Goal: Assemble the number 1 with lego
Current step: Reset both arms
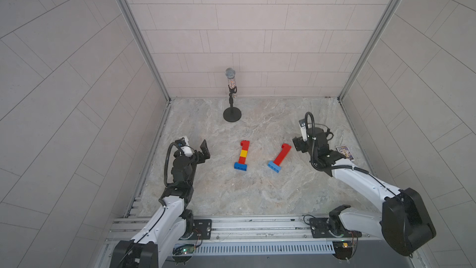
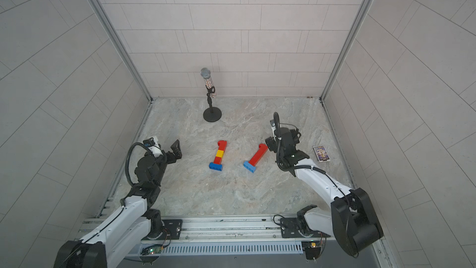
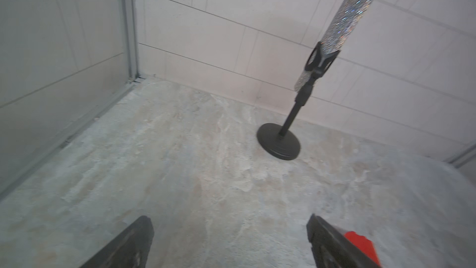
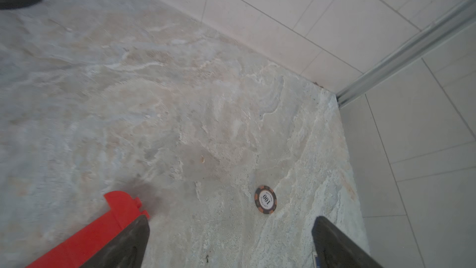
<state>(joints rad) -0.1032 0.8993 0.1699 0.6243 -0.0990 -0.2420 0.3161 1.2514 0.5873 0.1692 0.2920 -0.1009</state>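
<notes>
Surface: a marbled grey-beige table top (image 1: 231, 194), flat and matt, with a metal rail (image 1: 231, 225) along its 6 o'clock edge.
Room: pale tiled walls (image 1: 257, 34) close the table in at 9, 12 and 3 o'clock. Aluminium posts (image 1: 139, 34) stand in the two far corners.
Microphone: a glittery microphone (image 1: 229, 73) stands upright on a round black stand at 12 o'clock, near the back wall.
Yellow-banded lego 1 (image 1: 243, 154): it lies flat at about mid-table, a red stem with one yellow brick and a dark blue foot toward 6 o'clock.
All-red lego 1 (image 1: 280, 157): it lies at 3 o'clock of the other figure, apart from it. It is tilted, head toward 1 o'clock, light blue foot toward 7.
Card box (image 1: 345, 152): it lies flat at the 3 o'clock edge.
Left gripper (image 1: 204, 153): at 9 o'clock, the claw is spread wide and empty, well apart from the lego.
Right gripper (image 4: 229, 241): toward 3 o'clock, the claw is spread wide with nothing between its fingers. It is just beside the all-red figure's head, and I cannot tell whether it touches it.
Left wrist view only: the microphone's sparkle shows close up, and a red corner shows past one finger.
Right wrist view only: a poker chip (image 4: 265, 200) marked 100 lies on the stone, hidden in both top views.
Top views only: both figures show whole, with their blue feet.
</notes>
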